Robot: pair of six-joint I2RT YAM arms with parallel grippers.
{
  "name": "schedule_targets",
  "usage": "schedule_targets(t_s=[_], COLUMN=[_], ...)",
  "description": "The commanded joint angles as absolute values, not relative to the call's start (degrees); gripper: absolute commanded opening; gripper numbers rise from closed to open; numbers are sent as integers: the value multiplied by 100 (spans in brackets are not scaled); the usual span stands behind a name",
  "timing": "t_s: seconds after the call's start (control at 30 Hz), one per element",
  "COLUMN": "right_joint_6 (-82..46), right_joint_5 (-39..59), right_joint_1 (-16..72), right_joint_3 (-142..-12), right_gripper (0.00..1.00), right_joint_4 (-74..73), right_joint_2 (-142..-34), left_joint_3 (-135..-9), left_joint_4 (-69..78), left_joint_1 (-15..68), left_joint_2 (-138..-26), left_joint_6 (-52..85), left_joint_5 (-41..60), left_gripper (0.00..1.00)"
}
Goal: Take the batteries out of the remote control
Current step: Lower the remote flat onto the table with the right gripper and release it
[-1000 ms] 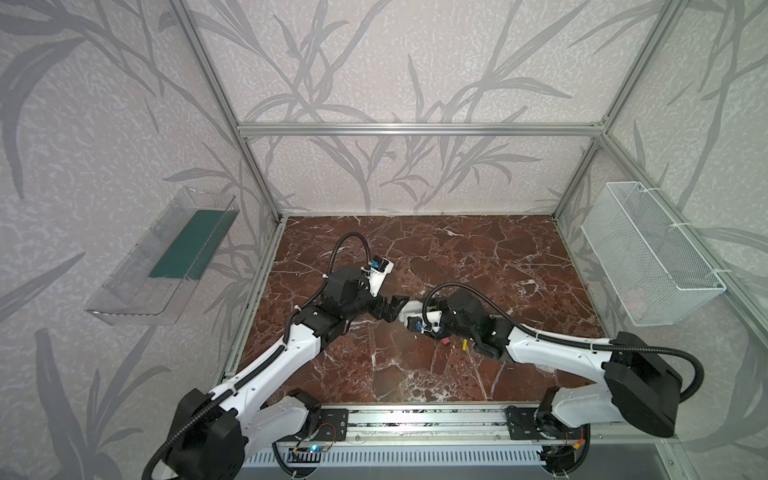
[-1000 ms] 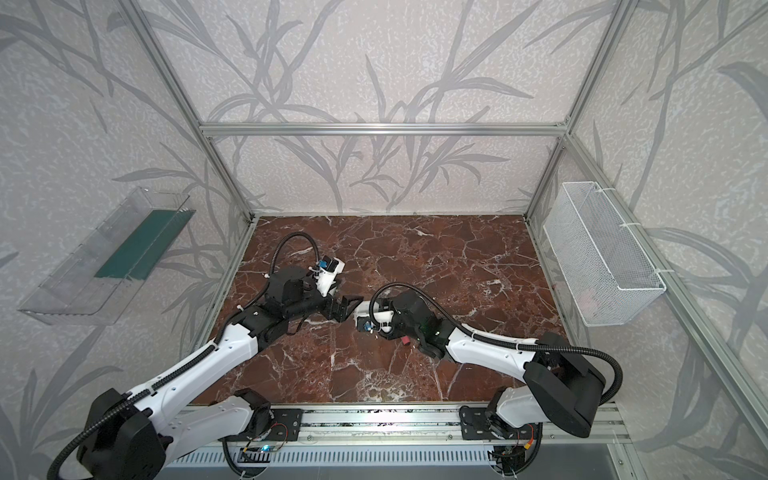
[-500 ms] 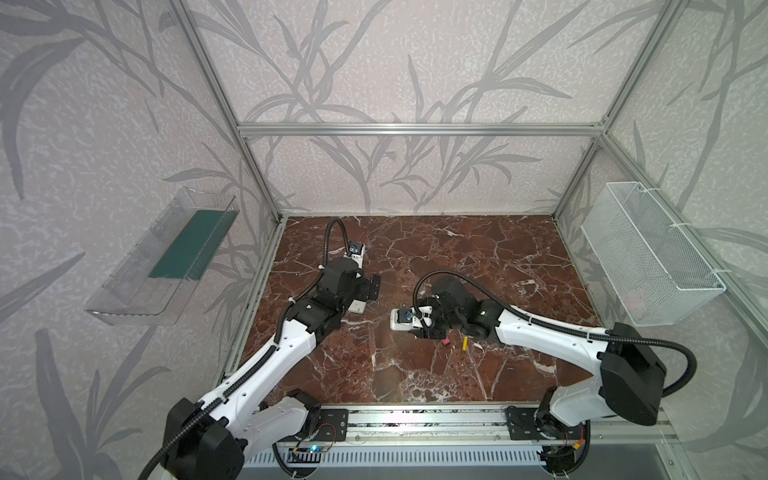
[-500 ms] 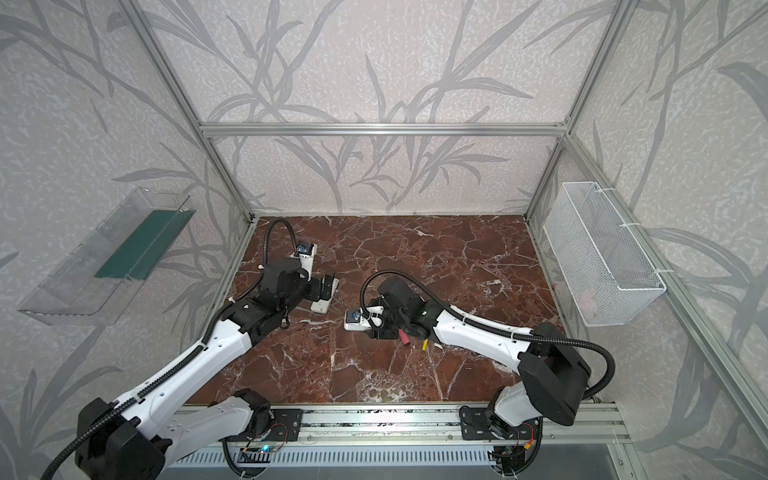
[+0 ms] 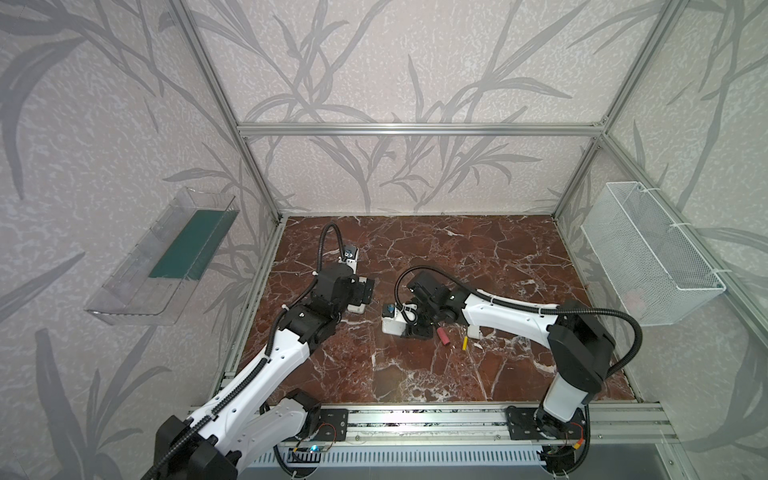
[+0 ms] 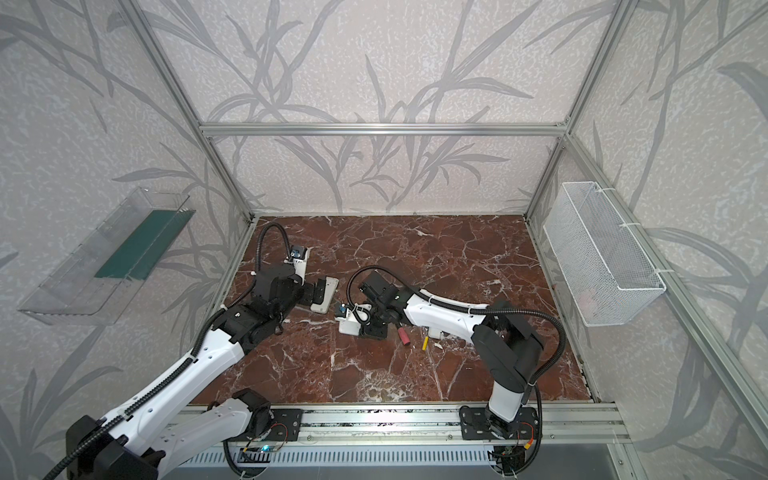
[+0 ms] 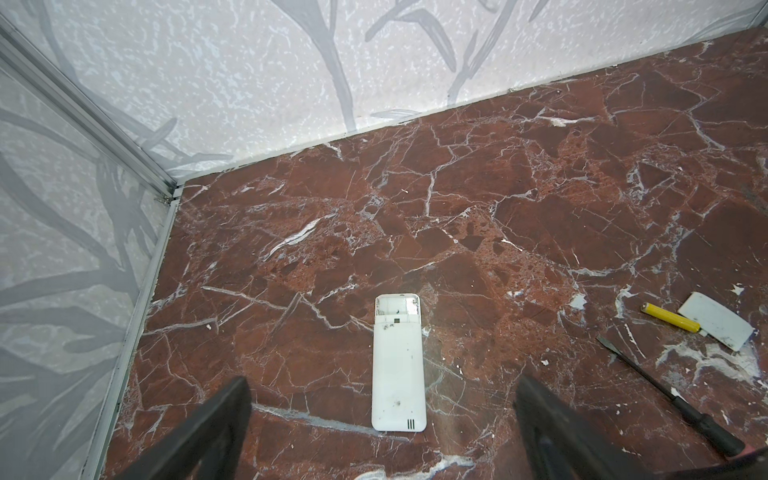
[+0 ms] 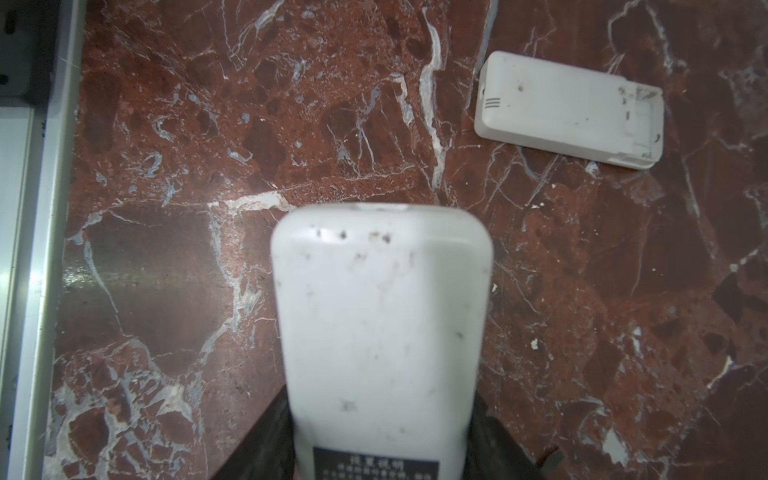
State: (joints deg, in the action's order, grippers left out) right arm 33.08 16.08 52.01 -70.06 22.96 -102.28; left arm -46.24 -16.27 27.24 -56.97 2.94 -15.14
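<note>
Your right tool (image 8: 382,444), half closed, grips a remote (image 8: 382,316) back-up, likely for unloading, while your left tool (image 5: 365,291) hangs wide open and empty over the emptied remote (image 7: 399,370) at its 9 o'clock

You are working on a tabletop (image 5: 478,257) of red-brown marble pattern, veined white and grey. Walls (image 5: 374,75) are pale grey-white, printed with darker grey leaf sprays. The flat remote (image 7: 399,365) is white with dark specks. The gripped remote (image 8: 382,324) is white, likewise speckled, bearing a black label with pale characters. Battery (image 7: 669,318): yellow. Cover (image 7: 717,320): white. Screwdriver (image 5: 443,336): pink-red handle, dark shaft. Basket (image 5: 648,257): white mesh. Tray (image 5: 137,291): clear, with a dark green insert (image 5: 191,245). Your arms (image 5: 507,316) are white with black joints and black cabling.
</note>
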Motion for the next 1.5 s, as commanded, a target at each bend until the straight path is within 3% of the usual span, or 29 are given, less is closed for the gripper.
schedule_targets(t_s=[0.0,0.67,1.47], right_joint_6=[3306,3357,3557], right_joint_5=[1594,1306,1178], right_joint_1=[5290,5306,5300], right_joint_3=[-7334,-7663,-7770], right_gripper=[44,50,67], right_joint_4=[3064,3501,3632], right_joint_2=[-10525,-11328,-11601], left_joint_3=[-4574,-4527,-4580], left_joint_4=[-1823,-1740,-1826], left_joint_1=[2698,2707,2705], left_joint_2=[-5660,-5772,-5858], left_joint_6=[246,196,211], left_joint_5=[-1489,-1130,-881], left_gripper=[99,99,99])
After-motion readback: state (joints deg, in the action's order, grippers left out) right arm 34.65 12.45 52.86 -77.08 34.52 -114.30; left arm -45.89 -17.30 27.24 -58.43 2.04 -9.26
